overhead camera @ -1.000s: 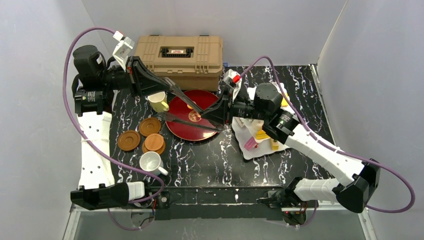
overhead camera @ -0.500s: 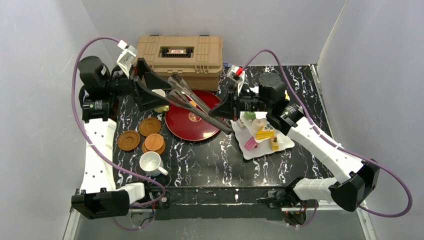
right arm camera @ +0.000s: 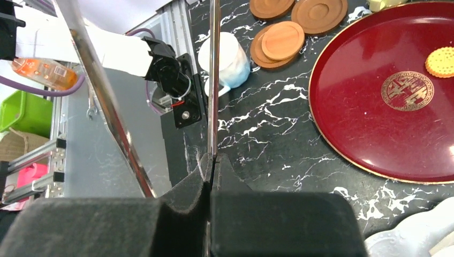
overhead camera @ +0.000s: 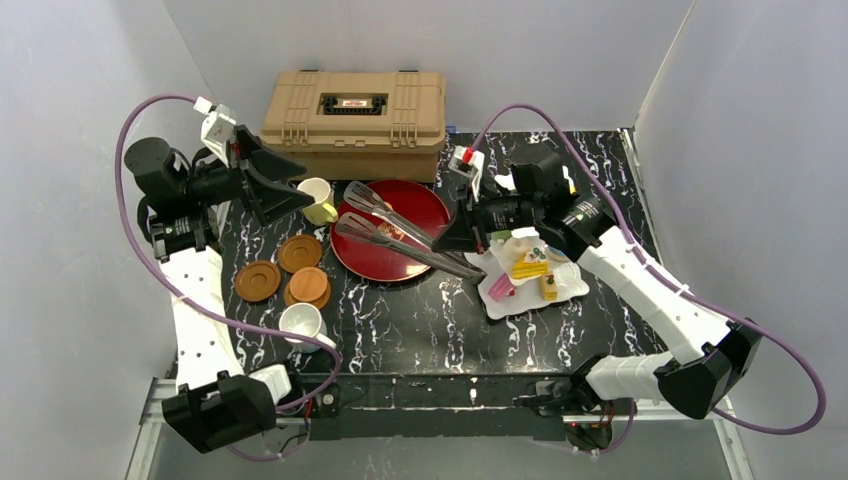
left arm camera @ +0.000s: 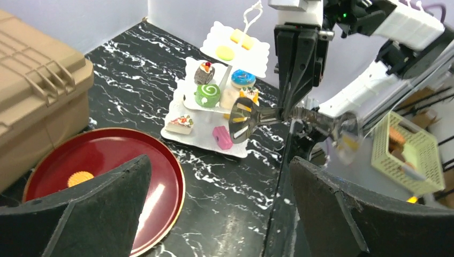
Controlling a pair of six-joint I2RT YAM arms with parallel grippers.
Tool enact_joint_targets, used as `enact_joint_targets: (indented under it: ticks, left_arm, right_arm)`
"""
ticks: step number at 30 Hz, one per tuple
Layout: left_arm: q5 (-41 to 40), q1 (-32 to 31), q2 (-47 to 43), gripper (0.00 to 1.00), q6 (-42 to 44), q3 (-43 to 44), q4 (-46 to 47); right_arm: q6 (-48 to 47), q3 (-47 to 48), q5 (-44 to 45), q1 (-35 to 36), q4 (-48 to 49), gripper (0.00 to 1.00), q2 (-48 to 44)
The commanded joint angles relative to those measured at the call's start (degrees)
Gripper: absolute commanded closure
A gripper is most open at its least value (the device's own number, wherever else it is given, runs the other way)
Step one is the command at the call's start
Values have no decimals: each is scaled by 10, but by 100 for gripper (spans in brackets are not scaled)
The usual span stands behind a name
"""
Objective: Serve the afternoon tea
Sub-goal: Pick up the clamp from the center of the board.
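Tray (overhead camera: 365,258) is dark red, saucers (overhead camera: 300,253) brown, table (overhead camera: 420,310) black veined white.

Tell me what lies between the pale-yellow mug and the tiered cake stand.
In the top view, the dark-red tray, with the metal tongs held over it by the right claw.

A tan case (overhead camera: 353,108) stands behind the dark-red tray (overhead camera: 365,258), steel tongs (overhead camera: 357,228) above it.

Two mugs (overhead camera: 318,200), maybe four saucers (overhead camera: 258,281); one each: tray (overhead camera: 365,262), stand (overhead camera: 520,300), tongs (overhead camera: 420,252)
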Motion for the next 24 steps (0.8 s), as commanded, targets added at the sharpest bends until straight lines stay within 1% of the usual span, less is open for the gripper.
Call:
enact_joint_targets:
  ticks: [1, 3, 5, 7, 8, 9, 10, 11, 12, 13, 14, 15, 17, 18, 19, 21, 22, 24]
  left_arm:
    - [103, 14, 14, 1, -74, -24, 10]
    - [101, 15, 27, 1, -86, -31, 11]
    - [75, 11, 34, 1, -93, -32, 8]
    - [2, -2, 49, 1, -94, -23, -14]
    - [-42, -9, 60, 1, -81, -9, -47]
    - [-99, -16, 75, 1, -65, 18, -111]
    - [-162, -19, 90, 1, -70, 47, -172]
    - [-200, -19, 101, 1, -108, 62, -186]
    - [-224, -19, 105, 1, -167, 62, -155]
    - [-247, -19, 100, 1, -198, 56, -106]
    - [-281, -26, 90, 1, -180, 60, -122]
    - [-327, -44, 87, 1, -105, 87, -198]
    - [-460, -132, 120, 1, 103, 195, -407]
    - [-506, -163, 151, 1, 188, 250, -485]
    - [-529, -173, 185, 1, 243, 306, -555]
    - [-531, -164, 255, 1, 305, 384, -654]
    - [-483, -156, 276, 1, 351, 412, -698]
    - [-405, -140, 290, 1, 433, 447, -752]
  right_arm:
    - [-16, 48, -2, -1, -57, 99, 16]
    - [-14, 60, -6, 0, -64, 99, 27]
    - [-17, 61, 4, -1, -67, 99, 29]
    - [-19, 57, 5, 0, -67, 99, 27]
    - [-19, 53, 3, 0, -64, 99, 26]
    - [-20, 49, 2, 0, -61, 99, 23]
    - [-19, 46, 1, -1, -58, 99, 22]
    - [-18, 44, -1, -1, -55, 99, 20]
    - [-17, 45, -3, -1, -51, 99, 18]
    - [-17, 44, -3, -1, -49, 99, 17]
    - [-18, 48, -2, -1, -51, 99, 18]
    - [-24, 53, 0, -2, -59, 99, 21]
    - [-40, 65, 5, -1, -78, 99, 32]
    - [-45, 71, 7, -1, -86, 99, 39]
    - [-50, 77, 5, -1, -93, 99, 46]
    - [-55, 89, 6, -1, -104, 99, 60]
    - [-61, 96, 6, -1, -111, 99, 64]
    - [-64, 98, 11, -1, -119, 99, 65]
